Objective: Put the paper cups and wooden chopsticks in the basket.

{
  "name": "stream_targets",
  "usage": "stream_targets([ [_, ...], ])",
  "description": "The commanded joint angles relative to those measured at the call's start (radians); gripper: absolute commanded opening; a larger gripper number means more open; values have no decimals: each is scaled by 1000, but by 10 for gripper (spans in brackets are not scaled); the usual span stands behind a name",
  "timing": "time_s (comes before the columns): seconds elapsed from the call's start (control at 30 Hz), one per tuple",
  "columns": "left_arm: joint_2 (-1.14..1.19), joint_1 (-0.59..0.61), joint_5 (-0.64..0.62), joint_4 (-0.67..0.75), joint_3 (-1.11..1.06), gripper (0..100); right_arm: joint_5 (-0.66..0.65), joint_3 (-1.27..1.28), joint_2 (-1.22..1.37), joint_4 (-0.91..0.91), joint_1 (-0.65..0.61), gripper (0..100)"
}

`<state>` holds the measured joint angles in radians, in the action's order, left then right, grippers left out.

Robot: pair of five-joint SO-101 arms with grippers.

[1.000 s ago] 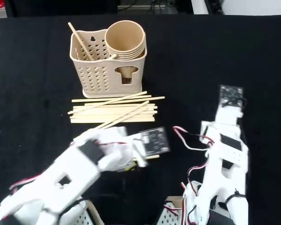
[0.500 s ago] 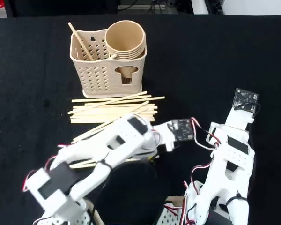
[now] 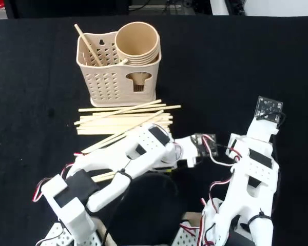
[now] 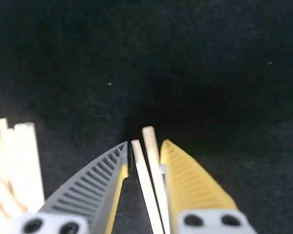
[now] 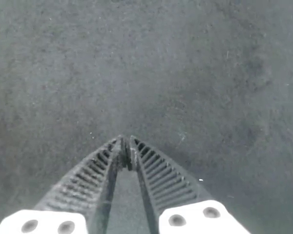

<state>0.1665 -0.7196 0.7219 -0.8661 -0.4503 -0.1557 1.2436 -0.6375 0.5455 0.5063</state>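
**Two chopsticks between the left pincer's jaws, cups already in the basket**

Toward the far side of the black surface (image 3: 236, 61) stands the basket (image 3: 109, 84), a beige plastic caddy with two compartments, its walls pierced by rows of small holes and its front wall cut with a handle-shaped opening. The paper cups (image 3: 137, 42) are plain tan, nested into one upright stack, and sit in the compartment on the right arm's side. A single chopstick (image 3: 87, 43) leans in the other compartment, its tip poking out above the rim.

Just in front of the basket, the loose chopsticks (image 3: 123, 122) lie flat in a rough bundle of pale, bare wood. Most run parallel to the basket's front wall, and a few cross the rest at a slant.

The left arm (image 3: 143, 148) reaches across the near edge of that bundle. Its left pincer (image 4: 145, 146), one jaw grey and one yellow, is closing on a pair of chopsticks (image 4: 146, 187) side by side between the jaws, low over the surface; the ends of the bundle show close beside it.

The right arm (image 3: 251, 169) is well apart from the basket and the bundle. Its right pincer (image 5: 125, 151) is pressed together at the tips, holding nothing, above bare cloth.
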Motion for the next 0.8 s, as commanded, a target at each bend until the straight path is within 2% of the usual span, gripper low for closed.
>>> stream_targets([
  [0.0, 6, -12, 5, -60, 54, 85, 3, -64, -27, 9, -15, 18],
  [0.17, 8, -24, 5, -112, 71, 31, 3, -64, -27, 8, -15, 18],
  [0.4, 6, -25, 5, -115, 64, 29, 3, -62, -27, 8, -15, 18],
  [0.6, -17, -25, 5, -282, 140, 29, 3, -62, -25, 6, -15, 18],
  [0.77, -64, -19, 5, -324, 147, 29, 3, -62, -25, 5, -15, 18],
])
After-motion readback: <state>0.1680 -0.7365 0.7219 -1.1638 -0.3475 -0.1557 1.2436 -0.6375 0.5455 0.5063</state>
